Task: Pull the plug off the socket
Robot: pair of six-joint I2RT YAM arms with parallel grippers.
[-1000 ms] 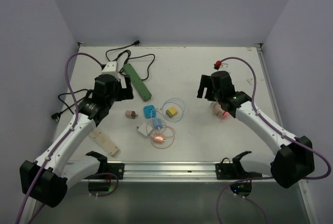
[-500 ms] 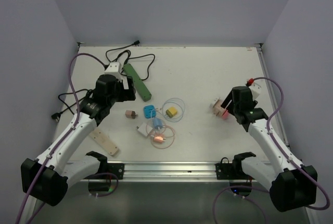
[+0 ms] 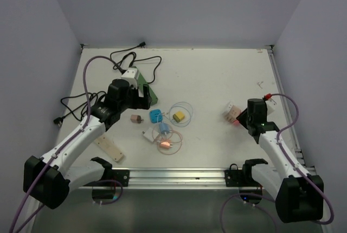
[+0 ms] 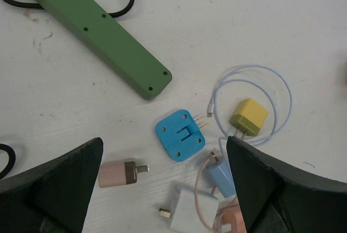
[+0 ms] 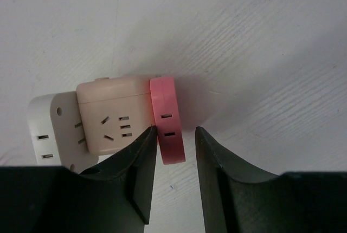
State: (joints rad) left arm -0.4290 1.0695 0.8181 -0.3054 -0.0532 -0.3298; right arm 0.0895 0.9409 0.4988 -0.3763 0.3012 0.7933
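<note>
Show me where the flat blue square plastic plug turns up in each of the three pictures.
Top external: the flat blue square plastic plug lies a little left of the picture's centre.
Left wrist: it sits low in the middle of the picture.
Right wrist: it is not in this picture.
Shared landmark: the small yellow cube charger lies just to the plug's right in both views that show it.
</note>
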